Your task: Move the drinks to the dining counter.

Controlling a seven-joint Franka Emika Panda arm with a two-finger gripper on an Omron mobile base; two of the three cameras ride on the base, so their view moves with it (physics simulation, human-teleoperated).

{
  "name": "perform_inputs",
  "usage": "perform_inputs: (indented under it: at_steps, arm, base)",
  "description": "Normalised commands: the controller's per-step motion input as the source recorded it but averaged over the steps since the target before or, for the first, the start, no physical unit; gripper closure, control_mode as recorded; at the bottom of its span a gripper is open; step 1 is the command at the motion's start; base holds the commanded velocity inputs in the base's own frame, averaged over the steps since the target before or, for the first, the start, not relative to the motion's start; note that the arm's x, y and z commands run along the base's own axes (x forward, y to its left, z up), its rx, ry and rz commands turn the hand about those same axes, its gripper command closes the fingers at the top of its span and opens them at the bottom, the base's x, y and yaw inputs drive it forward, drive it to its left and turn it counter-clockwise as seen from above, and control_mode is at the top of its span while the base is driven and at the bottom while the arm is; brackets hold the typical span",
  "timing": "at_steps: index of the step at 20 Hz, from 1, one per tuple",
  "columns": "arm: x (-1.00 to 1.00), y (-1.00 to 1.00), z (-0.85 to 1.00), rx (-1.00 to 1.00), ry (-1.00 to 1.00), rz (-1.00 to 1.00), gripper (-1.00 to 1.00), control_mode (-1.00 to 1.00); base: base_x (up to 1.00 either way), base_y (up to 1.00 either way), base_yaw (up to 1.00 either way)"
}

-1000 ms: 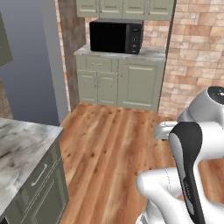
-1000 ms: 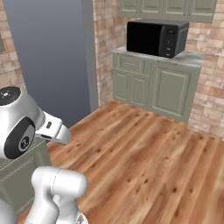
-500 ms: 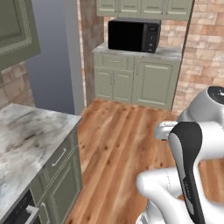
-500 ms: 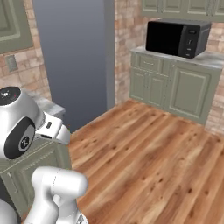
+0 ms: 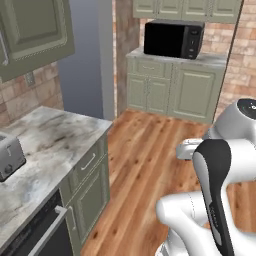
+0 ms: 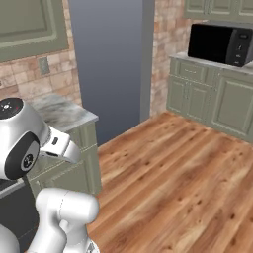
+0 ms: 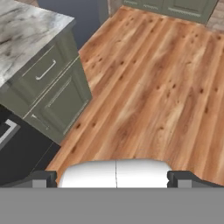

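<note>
The task is judged to be at its opening stage: no drink is held, and no drink is seen set down on any surface, so both transfers remain to be done

At the far left of the left base view, a silver toaster [image 5: 9, 156] is seen standing on a marble-topped table [image 5: 55, 145] with sage green fronts. A drawer with a metal handle [image 5: 88, 161] is fitted below the top, and a dark appliance front [image 5: 47, 240] is set beside it at the lower edge. This table is taken to be the worktop, not the dining counter. Neither the bottle nor the can is found on the part of the top that is shown; their position cannot be told from these pictures. The dining counter is likewise not identified.

Further right, a grey panel [image 5: 90, 55] is seen rising from the wooden floor [image 5: 145, 165], and a black microwave [image 5: 172, 39] is placed on a far cabinet [image 5: 172, 90] against the brick wall.

At the right of that view the arm [image 5: 215, 200] is folded close to the base. In the hand view the gripper [image 7: 115, 176] is held at its widest, with the fingertips [image 7: 41, 177] well apart and nothing between them; it is pointed at bare floor just beside the table corner.

What is left, by this judgement: the drinks are to be located, each is to be grasped in turn, and each is to be carried to the dining counter and released
</note>
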Motion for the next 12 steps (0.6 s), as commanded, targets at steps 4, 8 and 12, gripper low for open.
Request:
perform_inputs:
  at_steps: [4, 8, 12]
  arm:
    - [0.00, 0.00, 0.00, 0.00, 0.00, 0.00, -1.00, 1.00]
    - [0.00, 0.00, 0.00, 0.00, 0.00, 0.00, -1.00, 1.00]
    - [0.00, 0.00, 0.00, 0.00, 0.00, 0.00, -1.00, 1.00]
  base:
    - [-0.24, 0.42, 0.22]
    - [-0.15, 0.44, 0.21]
    - [-0.14, 0.45, 0.23]
